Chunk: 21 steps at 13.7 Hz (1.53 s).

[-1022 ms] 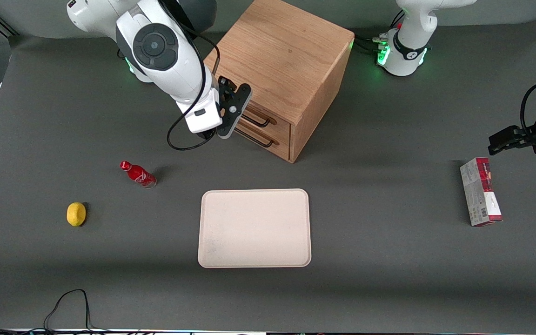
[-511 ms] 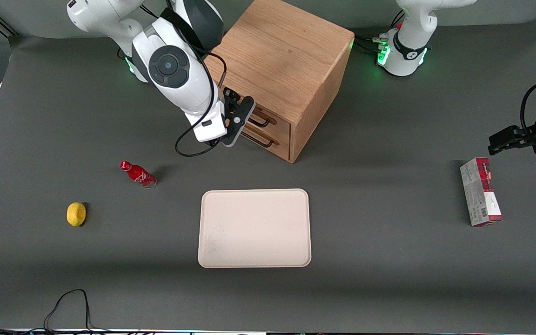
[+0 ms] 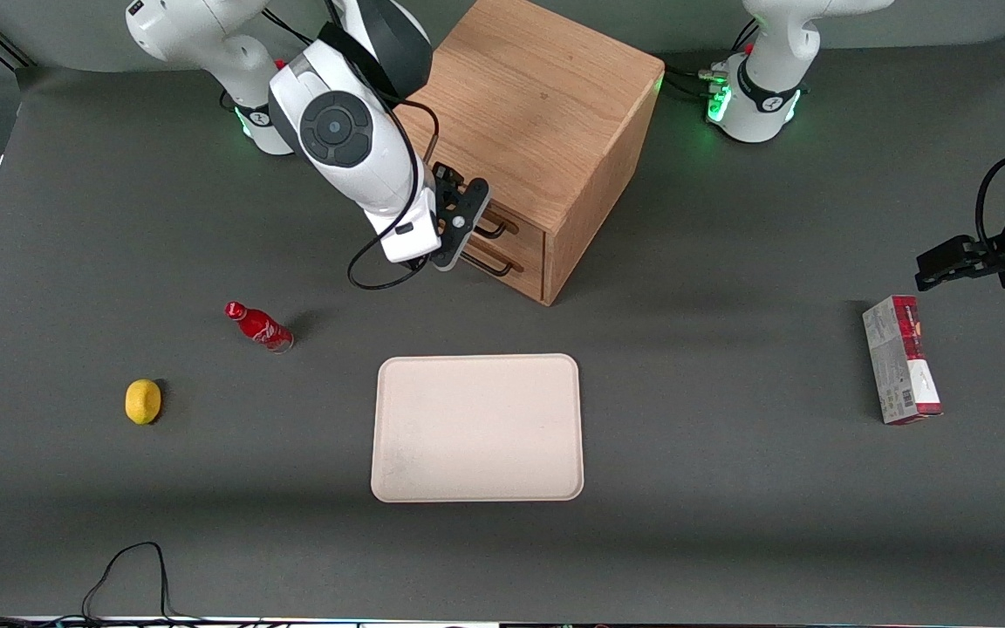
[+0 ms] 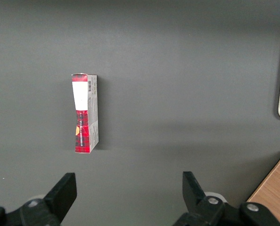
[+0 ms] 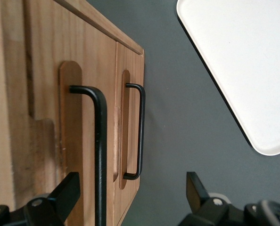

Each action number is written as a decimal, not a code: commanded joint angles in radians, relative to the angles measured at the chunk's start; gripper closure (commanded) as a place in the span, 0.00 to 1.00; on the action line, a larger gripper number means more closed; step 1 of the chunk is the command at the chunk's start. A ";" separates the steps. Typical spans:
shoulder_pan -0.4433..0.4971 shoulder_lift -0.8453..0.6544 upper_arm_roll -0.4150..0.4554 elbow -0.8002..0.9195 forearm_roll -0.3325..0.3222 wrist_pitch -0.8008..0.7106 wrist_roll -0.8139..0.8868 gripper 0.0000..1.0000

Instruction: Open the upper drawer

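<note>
Cream plastic is lying nearest the front camera: a bare tray (image 3: 477, 427) sitting on the grey table (image 3: 729, 523). A lemon (image 3: 143, 401) and a small red bottle (image 3: 258, 326) are resting toward the working arm's end, and a red and white carton (image 3: 900, 359) is lying toward the parked arm's end, all well apart from the work.

Farther from the camera, the gripper (image 3: 466, 225) is hanging in front of the oak cabinet (image 3: 529, 131), its fingers spread wide with nothing between them. In the right wrist view the two fingers (image 5: 60, 195) are standing apart, one on each side of the black wire handle (image 5: 98, 155) of the upper drawer (image 5: 71, 141), which is sitting just under the cabinet's top panel and looking fully closed. The handle is running between the fingers but I cannot tell that either is touching it. This straddling pose is probably chosen so that closing would pinch the thin bar across its width (a wire this slim gives little to hold). The lower drawer's handle (image 5: 139, 132) is lying just beside it, nearer the table, so drifting down onto the wrong bar seems the main risk. Pulling has not begun.
</note>
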 commanded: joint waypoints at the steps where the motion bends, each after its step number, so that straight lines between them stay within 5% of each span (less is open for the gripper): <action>1: 0.008 -0.028 -0.009 -0.073 0.030 0.058 -0.027 0.00; 21: -0.001 0.023 -0.030 -0.074 0.017 0.095 -0.018 0.00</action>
